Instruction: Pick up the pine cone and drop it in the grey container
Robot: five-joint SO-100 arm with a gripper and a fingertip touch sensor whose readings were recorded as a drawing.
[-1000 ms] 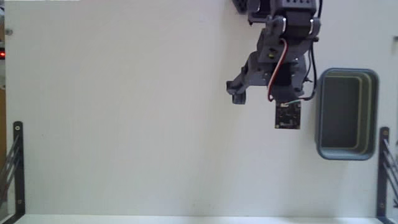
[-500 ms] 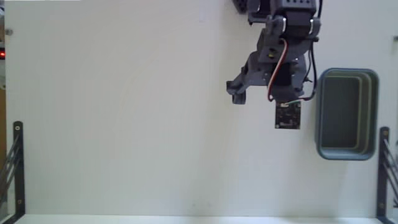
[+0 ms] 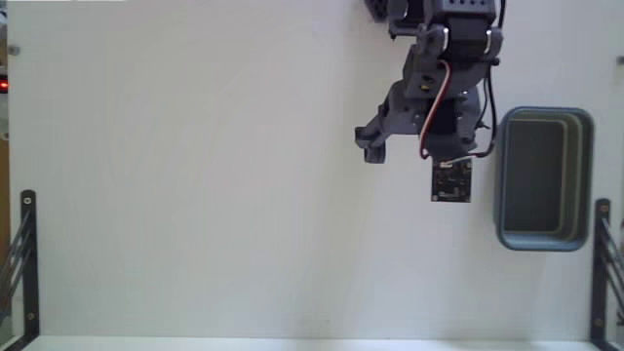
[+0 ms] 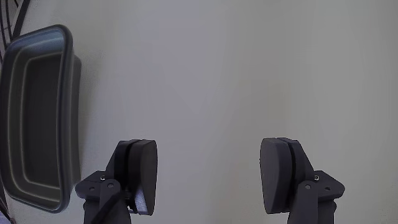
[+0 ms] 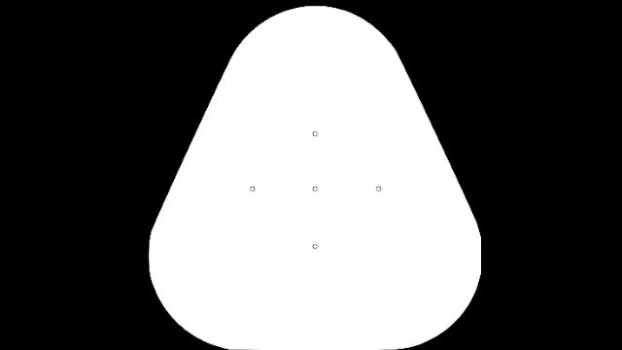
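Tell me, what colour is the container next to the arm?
Blue-grey, darker grey inside; the grey container shows best in the fixed view.

The grey container (image 3: 544, 178) is blue-grey with a darker grey inside. The table (image 3: 195, 175) is plain white. The gripper (image 4: 208, 174) is dark grey; beside the container, the arm (image 3: 439, 88) carries a red-and-white wire (image 3: 426, 122).

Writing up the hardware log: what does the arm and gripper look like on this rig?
The arm is dark grey, blocky printed plastic, with red and white servo wires looped down its side and a black cable on the right. A small black circuit board hangs near its lower end in the fixed view. The gripper has two matte dark grey fingers with flat, rounded pads.
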